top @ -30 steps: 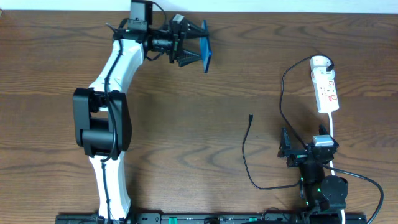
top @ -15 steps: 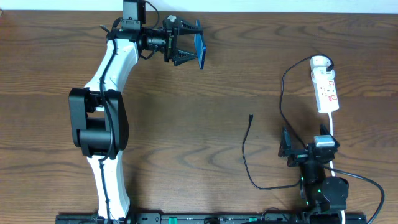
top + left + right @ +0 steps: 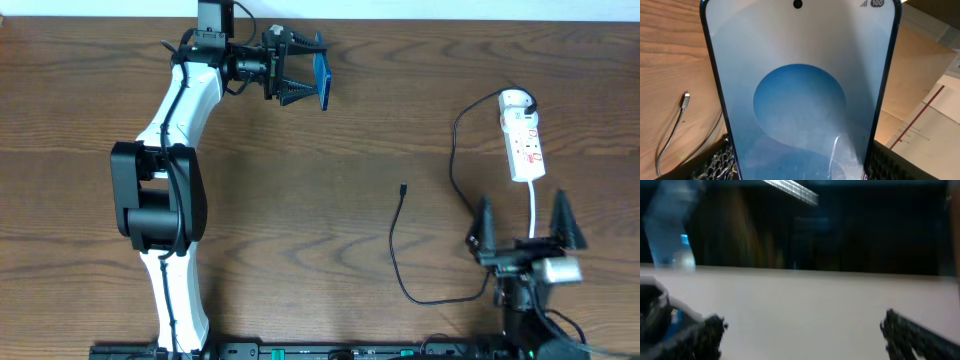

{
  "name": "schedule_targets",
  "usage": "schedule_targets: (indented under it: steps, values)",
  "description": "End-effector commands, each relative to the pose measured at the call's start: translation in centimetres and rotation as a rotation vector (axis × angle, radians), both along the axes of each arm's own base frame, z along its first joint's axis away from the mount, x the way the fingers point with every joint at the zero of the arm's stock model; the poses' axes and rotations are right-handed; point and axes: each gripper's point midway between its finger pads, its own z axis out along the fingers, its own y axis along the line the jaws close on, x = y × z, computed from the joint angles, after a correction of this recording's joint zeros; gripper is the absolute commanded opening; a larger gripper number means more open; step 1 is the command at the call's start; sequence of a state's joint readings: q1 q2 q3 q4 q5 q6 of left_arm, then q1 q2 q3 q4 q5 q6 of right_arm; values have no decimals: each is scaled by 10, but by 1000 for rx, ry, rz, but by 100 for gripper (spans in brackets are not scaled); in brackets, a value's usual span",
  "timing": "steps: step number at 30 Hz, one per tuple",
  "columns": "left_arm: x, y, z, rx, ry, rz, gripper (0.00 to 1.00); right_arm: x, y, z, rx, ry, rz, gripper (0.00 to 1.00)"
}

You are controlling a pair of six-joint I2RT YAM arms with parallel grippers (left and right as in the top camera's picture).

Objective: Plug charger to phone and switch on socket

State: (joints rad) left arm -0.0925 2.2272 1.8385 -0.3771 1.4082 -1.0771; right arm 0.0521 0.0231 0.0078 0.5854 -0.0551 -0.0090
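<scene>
Black cable of the charger (image 3: 393, 245) lies loose on the wooden surface (image 3: 300, 220), left of the socket (image 3: 522, 140). Its plug tip (image 3: 403, 187) lies well apart from the socket. The phone (image 3: 323, 85) is far to the left of the socket and lifted off the surface. The left pincer (image 3: 312, 72) is closed across its width, and its lit screen faces the wrist camera. The right pincer (image 3: 522, 222) stands just on the near side of the socket, spread fully wide and holding nothing.

Step in hand, as judged: bring phone and plug tip together.

1. Keep the left grip firm. The charging port shows in no view, so confirm which edge carries it before approaching.
2. Carry the phone toward the socket side until that edge faces the plug tip.
3. Take the cable with the right pincer close behind the tip; a grip further back lets the tip droop.
4. Line up tip and port on one axis, then push straight, without twisting.
5. Leave the socket's switch until the plug is seated.
</scene>
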Motion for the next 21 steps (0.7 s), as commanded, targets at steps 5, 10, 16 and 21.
schedule_targets:
  steps: [5,10,16,21]
  values:
    - [-7,1,26,-36,-45,-24,78,22,-5,42,-30,82,-58,99]
    - [-6,2,26,-33,-45,-21,77,81,8,73,-91,276,-17,99]
    - [-3,2,23,-15,-35,-2,77,129,98,77,-269,429,516,99]
    - [-3,2,23,-15,-24,0,77,122,152,63,-343,387,950,99]
